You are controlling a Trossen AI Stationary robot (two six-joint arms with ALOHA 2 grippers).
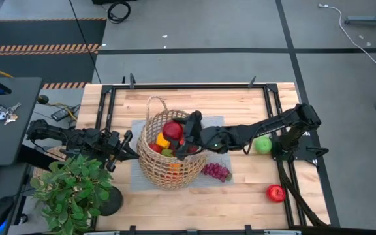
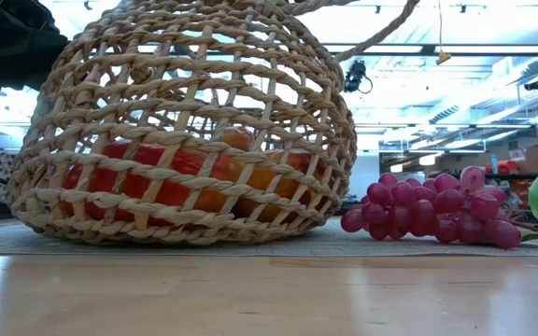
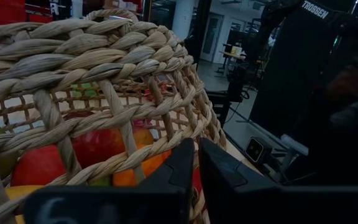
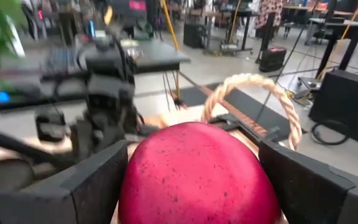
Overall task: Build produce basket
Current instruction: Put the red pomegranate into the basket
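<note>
Right pincer [image 1: 183, 138] over the basket [image 1: 150, 163], clamped wide on a red apple [image 4: 197, 177] (dark fingers [image 4: 95, 180] flanking it in the wrist view). Best lowered straight into a gap among the produce [image 1: 163, 140] already inside, then released gently, clear of the loop handle [image 4: 253, 93]. Left pincer [image 1: 130, 145] pressed together at the basket's wicker wall, apparently steadying it. Farther out on the surface [image 1: 240, 189], still waiting: purple grapes [image 1: 217, 172], a green apple [image 1: 262, 145], another red apple [image 1: 275, 192].
</note>
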